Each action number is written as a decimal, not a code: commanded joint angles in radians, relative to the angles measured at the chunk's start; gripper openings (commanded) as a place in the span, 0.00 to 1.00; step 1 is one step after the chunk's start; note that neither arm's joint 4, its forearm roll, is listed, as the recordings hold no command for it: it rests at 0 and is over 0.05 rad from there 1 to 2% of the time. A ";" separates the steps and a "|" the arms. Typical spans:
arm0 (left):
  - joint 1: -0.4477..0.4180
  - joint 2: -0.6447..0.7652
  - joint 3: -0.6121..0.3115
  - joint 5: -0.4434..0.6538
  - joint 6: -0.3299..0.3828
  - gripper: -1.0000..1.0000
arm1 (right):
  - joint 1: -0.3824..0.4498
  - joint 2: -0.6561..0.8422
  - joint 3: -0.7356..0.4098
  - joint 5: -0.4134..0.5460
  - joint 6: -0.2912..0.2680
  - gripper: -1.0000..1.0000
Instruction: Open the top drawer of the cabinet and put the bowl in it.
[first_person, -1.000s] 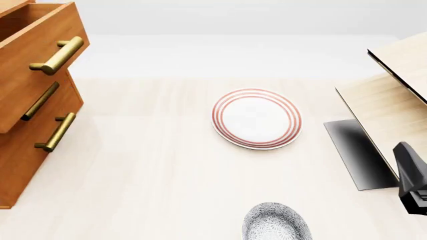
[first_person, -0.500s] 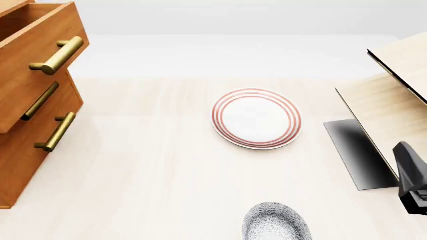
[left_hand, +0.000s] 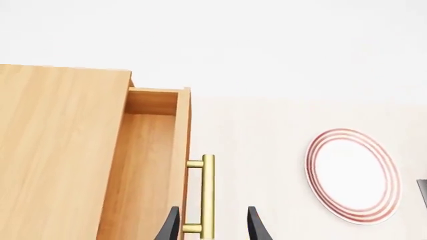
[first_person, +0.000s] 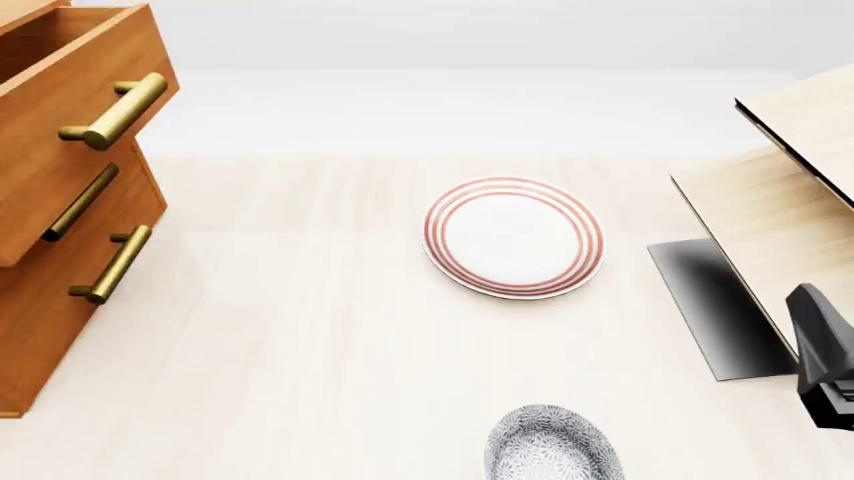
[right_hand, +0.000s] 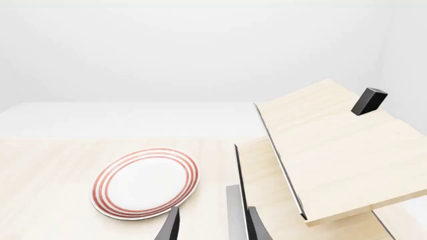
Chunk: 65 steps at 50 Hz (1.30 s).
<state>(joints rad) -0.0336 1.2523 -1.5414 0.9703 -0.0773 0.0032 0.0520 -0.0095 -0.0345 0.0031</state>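
A: Where did you stand on the task?

B: Top drawer (first_person: 74, 110) of the cabinet (first_person: 54, 300) was already pulled out at the tabletop's (first_person: 307, 380) left edge, so my read is you were between steps: opening done, bowl not yet fetched. Your left gripper (left_hand: 208, 225) had its fingers apart on either side of the drawer's brass handle (left_hand: 207, 192), not clamped on it, as far as I could tell.

A: And the bowl?

B: Speckled bowl (first_person: 554, 445) sat at the near edge of the tabletop, right of centre, well apart from the cabinet. The red-ringed plate (first_person: 513, 237) was mid-table; not your target.

A: Next move?

B: Probably you needed to get a gripper onto the bowl's rim and carry it across to the open drawer.

A: What couldn't you make out?

B: Bowl was cut off by the near frame edge. Right gripper (right_hand: 212, 225) showed fingers apart and empty, pointed toward the plate and the pale wood structure (right_hand: 333, 150), with no bowl in its view. Only fingertips showed for both grippers. The drawer's inside was partly hidden.
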 joint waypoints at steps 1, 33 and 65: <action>0.019 -0.019 0.012 0.035 0.002 1.00 | -0.001 -0.001 0.002 -0.002 0.000 1.00; 0.024 -0.046 0.173 -0.055 -0.019 1.00 | 0.000 -0.001 0.002 -0.002 -0.001 1.00; 0.071 -0.051 0.273 -0.116 0.013 1.00 | 0.000 -0.001 0.002 -0.002 -0.001 1.00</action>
<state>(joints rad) 0.0372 1.1952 -1.3040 0.8816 -0.0634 0.0033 0.0521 -0.0095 -0.0345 0.0032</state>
